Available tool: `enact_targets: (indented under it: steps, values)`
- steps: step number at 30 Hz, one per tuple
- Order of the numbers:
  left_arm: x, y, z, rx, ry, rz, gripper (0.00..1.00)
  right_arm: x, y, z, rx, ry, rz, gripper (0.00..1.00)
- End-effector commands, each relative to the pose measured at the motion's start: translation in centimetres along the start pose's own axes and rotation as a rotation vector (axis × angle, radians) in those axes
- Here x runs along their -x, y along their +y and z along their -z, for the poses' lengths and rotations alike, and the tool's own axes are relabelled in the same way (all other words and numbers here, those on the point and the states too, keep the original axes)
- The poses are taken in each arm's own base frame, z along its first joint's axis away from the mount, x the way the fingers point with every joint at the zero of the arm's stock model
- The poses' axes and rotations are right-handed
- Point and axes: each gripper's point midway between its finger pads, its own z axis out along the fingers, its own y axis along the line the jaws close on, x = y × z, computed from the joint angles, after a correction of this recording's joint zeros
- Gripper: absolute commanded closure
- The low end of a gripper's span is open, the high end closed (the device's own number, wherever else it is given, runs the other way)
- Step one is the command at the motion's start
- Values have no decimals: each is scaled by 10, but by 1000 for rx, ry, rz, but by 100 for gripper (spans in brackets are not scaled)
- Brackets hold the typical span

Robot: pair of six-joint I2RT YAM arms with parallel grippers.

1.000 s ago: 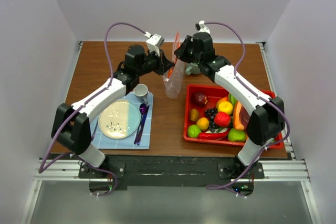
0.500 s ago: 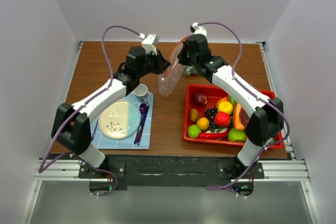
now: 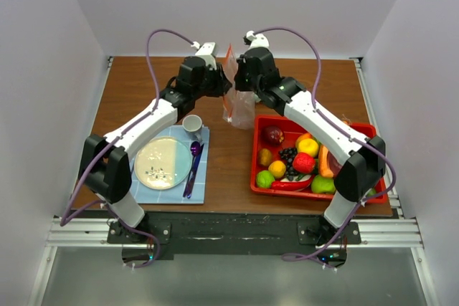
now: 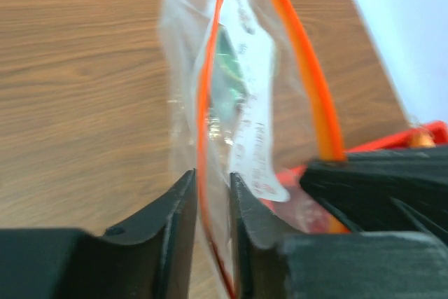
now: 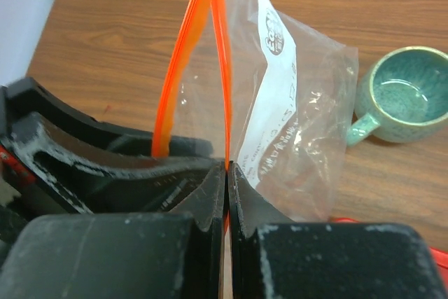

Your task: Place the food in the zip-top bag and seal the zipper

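Fingers (image 5: 204,197) of the right gripper (image 5: 227,167) pinch the zipper (image 5: 223,75); only the left wrist view shows the left gripper (image 4: 210,176) straddling it, grip undeterminable

One zip-top bag (image 3: 239,102). Two hands: left hand (image 4: 211,180) and right hand (image 5: 227,167). One red tray (image 3: 287,117), and in it one red chili (image 3: 290,185), one bunch of dark grapes (image 3: 288,155), one carrot (image 3: 325,159), one purple yam (image 3: 272,134), one yellow fruit (image 3: 308,147), one red fruit (image 3: 304,163) and two green round fruits (image 3: 265,178) at its near edge. On the counter (image 3: 143,91): one plate (image 3: 163,163), one purple spoon (image 3: 193,159), one blue mat (image 3: 197,190), one small white cup (image 3: 192,125), one teal mug (image 5: 409,96).
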Motion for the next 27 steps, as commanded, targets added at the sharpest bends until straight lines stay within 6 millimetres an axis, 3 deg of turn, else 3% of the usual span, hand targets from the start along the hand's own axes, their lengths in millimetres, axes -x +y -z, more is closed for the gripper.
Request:
enact_targets:
  steps: [1,3,7,11,15,18,21,27]
  values:
    - [31,22,9,170,-80,-38,76,19,-10,12,-50,-36,42,100]
    - [35,35,14,243,-92,-45,84,16,-17,11,-81,-24,74,100]
    - [47,47,22,300,-123,-68,87,11,-46,11,-222,-2,129,100]
    - [60,54,27,351,-142,-82,90,4,-59,7,-279,36,151,100]
    - [77,66,41,434,-173,-96,95,0,-63,5,-294,59,153,100]
    - [91,58,48,409,-207,-126,96,-1,-58,5,-268,59,138,100]
    - [81,52,36,357,-167,-137,100,-8,-54,-2,-250,81,129,100]
    - [29,59,-2,324,-51,-53,100,-39,-51,-22,-198,158,104,100]
